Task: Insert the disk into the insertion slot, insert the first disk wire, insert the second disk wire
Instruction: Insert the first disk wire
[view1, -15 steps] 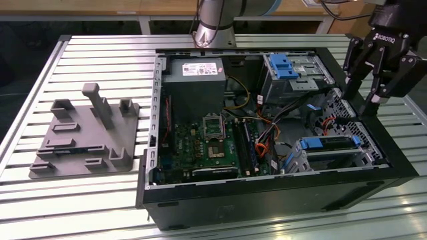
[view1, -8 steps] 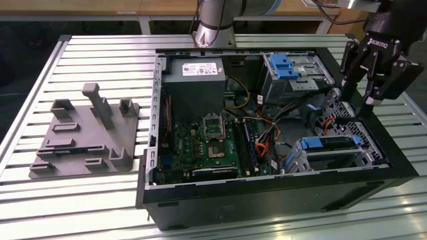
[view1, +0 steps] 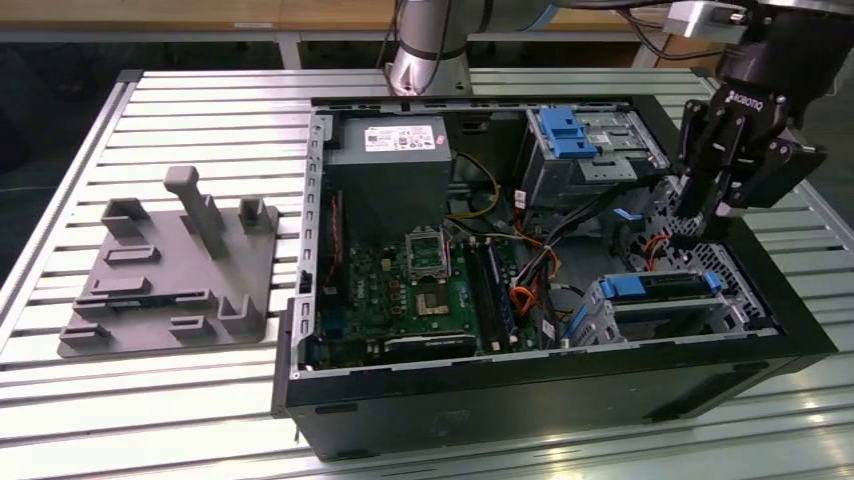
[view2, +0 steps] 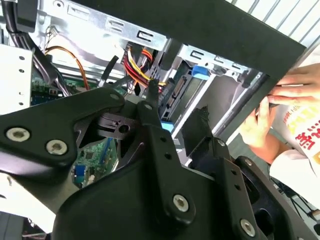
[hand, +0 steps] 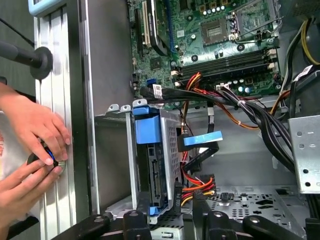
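The computer case (view1: 534, 385) lay open on the slatted table (view1: 200, 100); the gripper (view1: 697, 228) hung inside it at the exterior view's right, just above the low perforated insertion slot (view1: 731, 300); the pincer was partly open; whether it was holding something I could not tell. The disk (view1: 663, 287) sat in that slot, its blue frame showing at the top edge; in the first wrist view the disk (hand: 154, 175) stood within the insertion slot (hand: 171, 145), its rear sockets facing out and bare, so I judged the first step done and the wire work in hand, neither wire seated. A flat blue connector (hand: 202, 140) hung just beside the cage; a bundle of red, yellow and black wires (hand: 197, 186) lay near its foot. A person's hands (hand: 37, 130) rested just outside the case wall. As I saw it, the next move would call for a firm hold on a connector's body, squared to the matching socket and pushed straight in; the loose cables crowding that corner left little room, and a tilted plug could jam.
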